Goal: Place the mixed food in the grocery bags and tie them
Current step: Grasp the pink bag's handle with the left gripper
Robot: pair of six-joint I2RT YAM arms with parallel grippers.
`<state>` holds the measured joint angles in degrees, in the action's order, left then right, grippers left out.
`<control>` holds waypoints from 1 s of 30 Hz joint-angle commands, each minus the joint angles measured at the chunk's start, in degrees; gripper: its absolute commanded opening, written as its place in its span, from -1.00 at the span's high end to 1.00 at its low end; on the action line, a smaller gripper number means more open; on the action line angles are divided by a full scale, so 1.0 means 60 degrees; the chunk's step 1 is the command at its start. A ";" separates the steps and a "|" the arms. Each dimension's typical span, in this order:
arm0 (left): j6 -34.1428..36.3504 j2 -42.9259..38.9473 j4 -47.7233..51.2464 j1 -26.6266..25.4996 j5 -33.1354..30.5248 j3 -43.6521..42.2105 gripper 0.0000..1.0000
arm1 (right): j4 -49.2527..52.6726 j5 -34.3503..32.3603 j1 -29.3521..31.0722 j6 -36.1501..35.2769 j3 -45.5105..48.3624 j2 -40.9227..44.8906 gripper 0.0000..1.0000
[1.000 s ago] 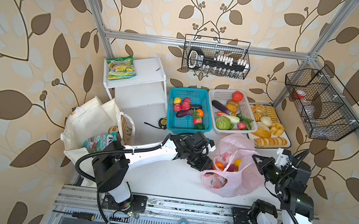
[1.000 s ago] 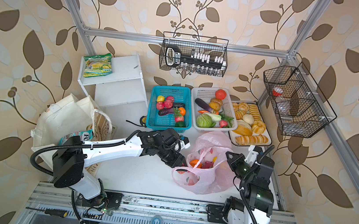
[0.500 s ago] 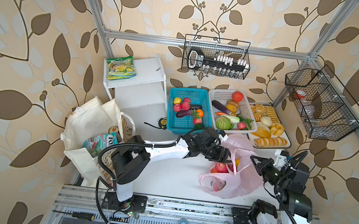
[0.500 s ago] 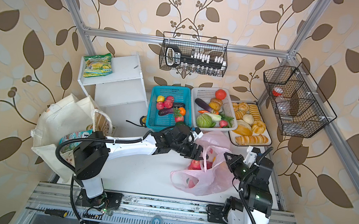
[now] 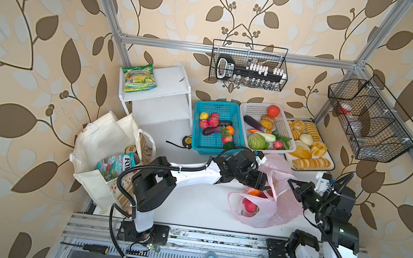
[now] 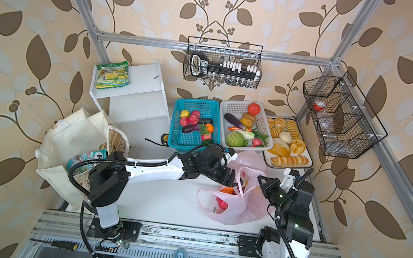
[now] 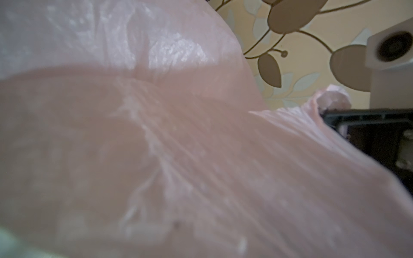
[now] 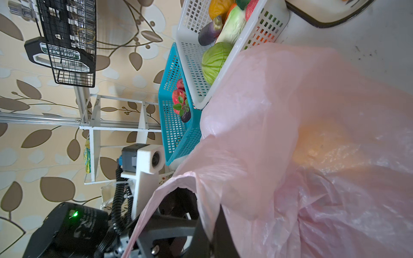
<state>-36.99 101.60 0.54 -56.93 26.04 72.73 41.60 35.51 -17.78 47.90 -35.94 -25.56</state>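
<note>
Though close, left claw (image 5: 262,185) behind bag (image 5: 280,212)

We see beige wallpaper printed with brown leaves and vines (image 5: 51,38) on every side, edged by silver aluminium rails (image 5: 172,43). One black wire basket (image 5: 284,61) hangs on the back rail, and another black wire basket (image 5: 388,153) hangs at the right. A white two-tier shelf unit (image 5: 171,83) stands at the back left of the white tabletop (image 5: 199,205). The light is soft and even.

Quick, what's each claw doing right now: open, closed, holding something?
Left gripper: open, jaws spread at the pink bag mouth.
Right gripper: closed, pinching the pink bag's edge.
</note>
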 commanded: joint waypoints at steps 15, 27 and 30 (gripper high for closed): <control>0.3472 -0.4972 0.1710 0.0392 0.0329 -0.1451 -0.87 | 0.0039 -0.0172 -0.0054 -0.0162 -0.0103 -0.0097 1.00; 0.5247 -0.2864 0.4547 -0.0927 -0.0646 0.0556 -0.83 | -0.0021 -0.0101 -0.0063 -0.0117 -0.0162 -0.0166 1.00; 0.5201 -0.2476 0.4337 -0.0958 -0.1033 0.0880 -0.70 | -0.0005 -0.0124 -0.0061 -0.0104 -0.0136 -0.0137 1.00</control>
<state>-8.14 85.91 25.45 -62.30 23.49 74.65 41.56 35.31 -17.80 47.11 -35.94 -26.65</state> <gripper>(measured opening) 0.861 0.047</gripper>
